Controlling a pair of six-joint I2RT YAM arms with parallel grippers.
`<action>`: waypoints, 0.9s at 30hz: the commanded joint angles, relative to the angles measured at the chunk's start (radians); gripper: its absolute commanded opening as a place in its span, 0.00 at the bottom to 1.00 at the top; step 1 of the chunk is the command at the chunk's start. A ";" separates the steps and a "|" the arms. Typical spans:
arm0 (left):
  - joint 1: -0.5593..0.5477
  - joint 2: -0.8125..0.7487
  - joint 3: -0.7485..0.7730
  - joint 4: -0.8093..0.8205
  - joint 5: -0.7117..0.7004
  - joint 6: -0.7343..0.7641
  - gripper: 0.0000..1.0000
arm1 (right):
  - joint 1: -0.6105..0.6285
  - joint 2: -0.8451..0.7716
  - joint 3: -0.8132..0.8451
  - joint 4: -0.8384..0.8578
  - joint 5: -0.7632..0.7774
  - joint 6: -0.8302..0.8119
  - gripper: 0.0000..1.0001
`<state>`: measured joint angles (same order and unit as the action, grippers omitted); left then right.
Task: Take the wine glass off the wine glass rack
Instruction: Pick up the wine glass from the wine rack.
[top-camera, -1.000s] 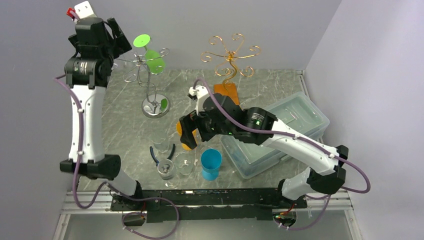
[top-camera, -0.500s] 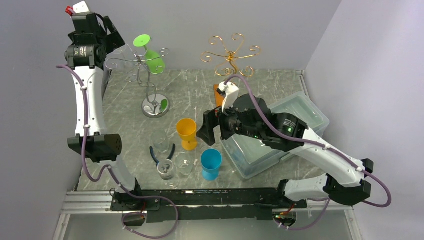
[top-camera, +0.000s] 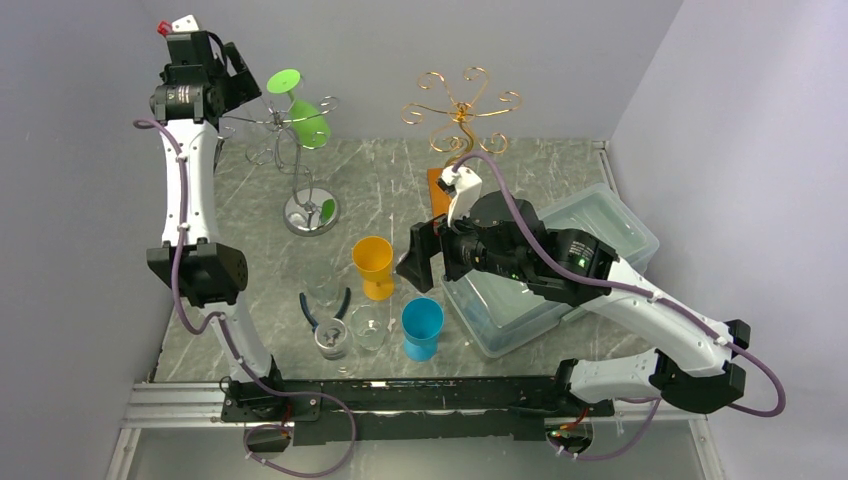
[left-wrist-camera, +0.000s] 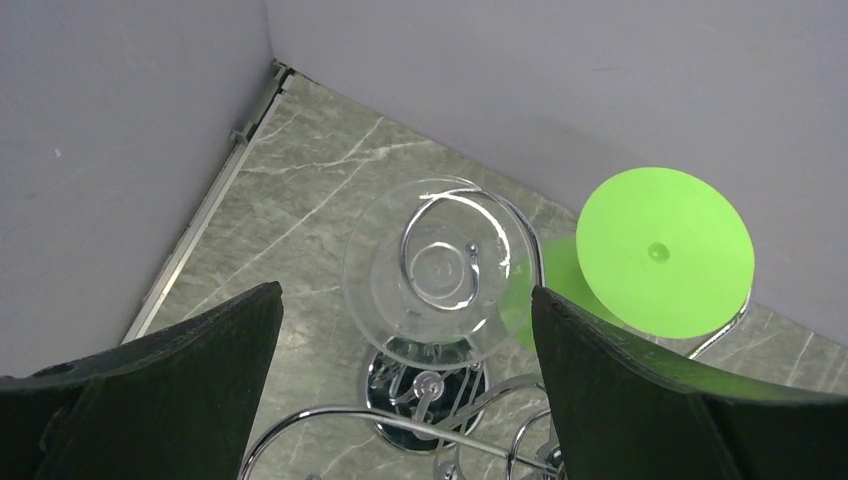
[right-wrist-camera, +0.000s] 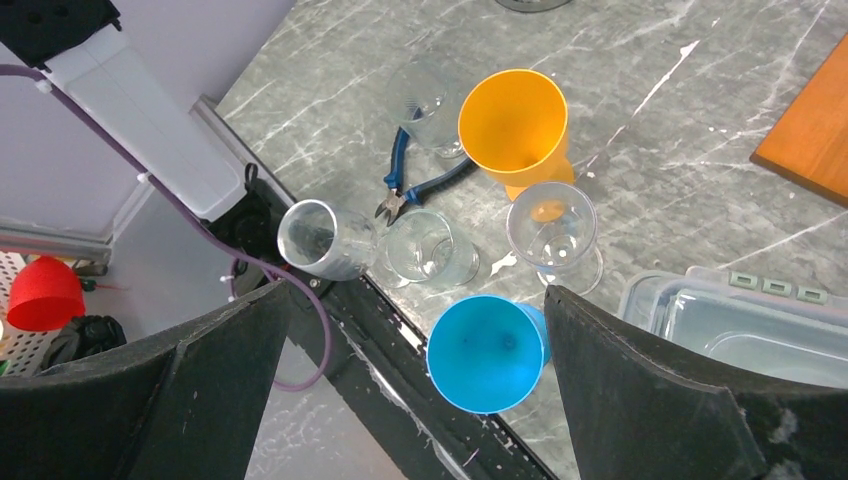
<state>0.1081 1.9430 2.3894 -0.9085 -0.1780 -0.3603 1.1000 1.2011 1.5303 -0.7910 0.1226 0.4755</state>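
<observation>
A silver wine glass rack (top-camera: 300, 165) stands at the back left on a round base (top-camera: 311, 212). A clear wine glass (left-wrist-camera: 440, 270) hangs upside down from one of its hooks, seen foot-first in the left wrist view. A green wine glass (top-camera: 307, 118) hangs beside it, its foot (left-wrist-camera: 665, 250) to the right. My left gripper (top-camera: 238, 88) is high up beside the rack's top, open and empty. Its jaws stand on either side of the clear glass from above without touching. My right gripper (top-camera: 420, 256) is open and empty above the table's middle.
An empty gold rack (top-camera: 460, 110) stands on an orange board (top-camera: 440, 190) at the back. An orange cup (top-camera: 374, 265), a blue cup (top-camera: 422, 328), several clear glasses (right-wrist-camera: 552, 232) and blue pliers (right-wrist-camera: 405, 185) stand near the front. A clear lidded box (top-camera: 570, 265) is at the right.
My right gripper has drawn back to the right. My left gripper has moved down and right towards the rack's top.
</observation>
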 joint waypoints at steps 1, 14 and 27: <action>0.008 0.010 0.038 0.073 0.038 0.010 0.99 | -0.005 -0.029 -0.002 0.047 0.018 0.005 1.00; 0.010 0.082 0.085 0.076 0.069 -0.001 1.00 | -0.012 -0.026 -0.011 0.057 0.013 0.002 1.00; 0.010 0.071 0.096 0.093 0.058 0.008 0.70 | -0.030 -0.020 -0.019 0.065 0.000 -0.003 1.00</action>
<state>0.1123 2.0331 2.4340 -0.8486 -0.1093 -0.3618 1.0782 1.1946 1.5200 -0.7776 0.1223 0.4751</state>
